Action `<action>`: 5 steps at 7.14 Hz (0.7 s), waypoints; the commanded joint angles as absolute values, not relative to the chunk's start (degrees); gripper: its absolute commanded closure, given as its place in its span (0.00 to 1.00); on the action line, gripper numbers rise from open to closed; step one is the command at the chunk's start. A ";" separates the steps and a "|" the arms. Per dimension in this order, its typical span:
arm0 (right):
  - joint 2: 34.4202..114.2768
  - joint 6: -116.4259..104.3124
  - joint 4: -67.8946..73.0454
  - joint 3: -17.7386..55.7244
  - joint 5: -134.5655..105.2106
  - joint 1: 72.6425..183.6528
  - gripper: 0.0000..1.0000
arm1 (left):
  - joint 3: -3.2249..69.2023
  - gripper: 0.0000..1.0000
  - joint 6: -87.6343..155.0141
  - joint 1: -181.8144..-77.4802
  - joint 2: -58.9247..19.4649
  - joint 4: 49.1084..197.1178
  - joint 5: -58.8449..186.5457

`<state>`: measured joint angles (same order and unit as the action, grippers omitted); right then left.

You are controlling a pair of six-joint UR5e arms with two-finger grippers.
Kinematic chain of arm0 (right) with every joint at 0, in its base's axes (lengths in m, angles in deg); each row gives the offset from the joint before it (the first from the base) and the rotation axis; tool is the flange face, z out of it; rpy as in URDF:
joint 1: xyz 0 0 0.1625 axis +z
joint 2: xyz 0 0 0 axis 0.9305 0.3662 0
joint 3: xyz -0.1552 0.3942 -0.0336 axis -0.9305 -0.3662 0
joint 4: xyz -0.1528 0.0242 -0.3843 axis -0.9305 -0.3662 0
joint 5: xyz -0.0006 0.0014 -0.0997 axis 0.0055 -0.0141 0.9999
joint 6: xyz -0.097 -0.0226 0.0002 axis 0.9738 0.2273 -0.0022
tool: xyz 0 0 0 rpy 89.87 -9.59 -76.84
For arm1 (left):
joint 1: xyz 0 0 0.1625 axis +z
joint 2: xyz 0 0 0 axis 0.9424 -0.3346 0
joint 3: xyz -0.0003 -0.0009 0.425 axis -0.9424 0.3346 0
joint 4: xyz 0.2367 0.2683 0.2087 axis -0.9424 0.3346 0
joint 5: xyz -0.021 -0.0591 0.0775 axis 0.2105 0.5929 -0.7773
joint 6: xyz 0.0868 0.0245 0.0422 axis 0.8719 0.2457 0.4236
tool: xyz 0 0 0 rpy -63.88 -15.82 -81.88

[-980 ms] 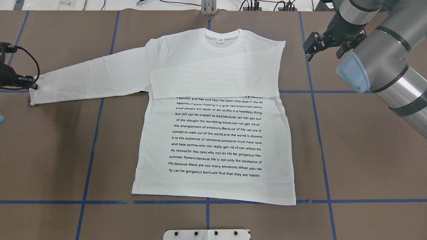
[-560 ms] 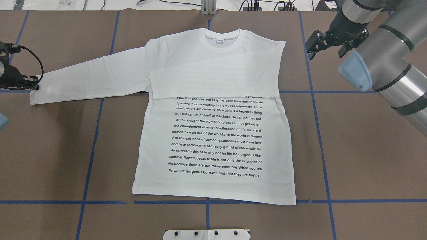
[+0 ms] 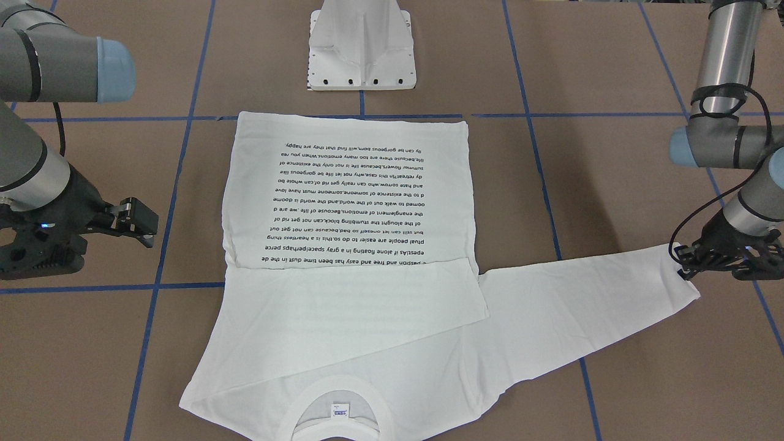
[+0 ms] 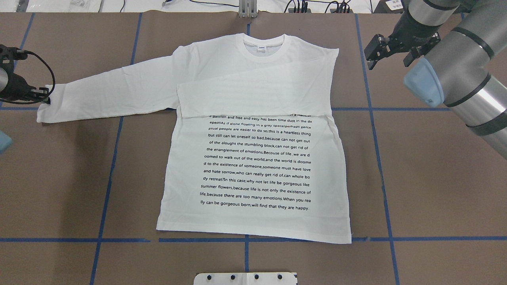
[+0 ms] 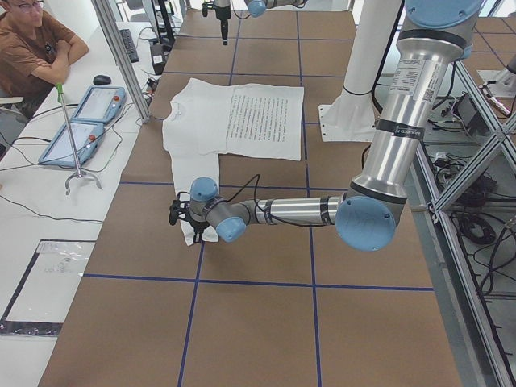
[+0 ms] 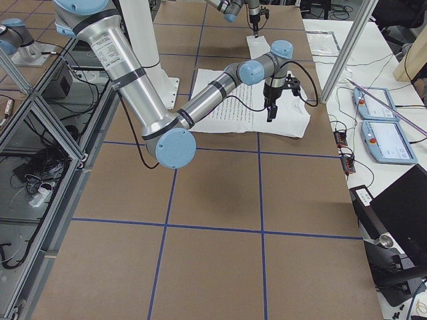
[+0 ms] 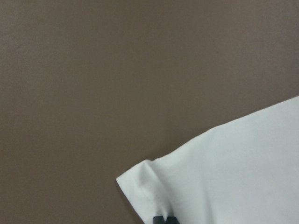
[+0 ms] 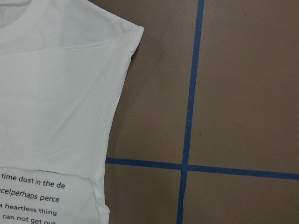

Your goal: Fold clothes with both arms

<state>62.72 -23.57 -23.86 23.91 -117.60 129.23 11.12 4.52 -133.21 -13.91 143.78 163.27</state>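
Left gripper (image 4: 46,97) clamps the cuff (image 4: 49,110) of the T-shirt (image 4: 253,91) by the table's (image 4: 79,178) left edge, sleeve stretching inward toward the body; right gripper (image 4: 390,58) spread wide, far off.

Brown surface (image 4: 435,178) gridded with blue tape (image 4: 380,166).
A white side desk (image 5: 32,201) alongside holds two blue-cased pendants (image 5: 81,125); a person (image 5: 32,48) sits there near an aluminium frame post (image 5: 122,60).

1. The table (image 4: 435,190) is lit evenly from overhead.
2. Soft shadows are cast beneath the left arm (image 5: 298,211).
3. The T-shirt (image 4: 253,158) print is rendered sharply; the left wrist view, dimmer and softer.
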 commanded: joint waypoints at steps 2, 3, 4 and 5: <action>63.51 -23.57 -23.86 24.00 -117.60 129.60 0.00 | 17.32 1.00 -2.25 -131.81 -14.02 141.93 163.43; 64.99 -23.57 -23.86 25.13 -118.04 129.95 0.00 | 20.30 1.00 -6.21 -129.71 -15.07 138.79 163.34; 68.23 -23.57 -23.25 27.05 -119.78 130.13 0.00 | 23.98 1.00 -9.81 -127.51 -17.25 133.36 163.26; 72.18 -23.57 -21.51 28.73 -119.89 131.08 0.00 | 26.28 1.00 -12.64 -125.58 -20.93 127.91 163.25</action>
<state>67.87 -23.57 -23.05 26.67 -119.18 130.24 22.90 -8.69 -128.05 -17.28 134.23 163.29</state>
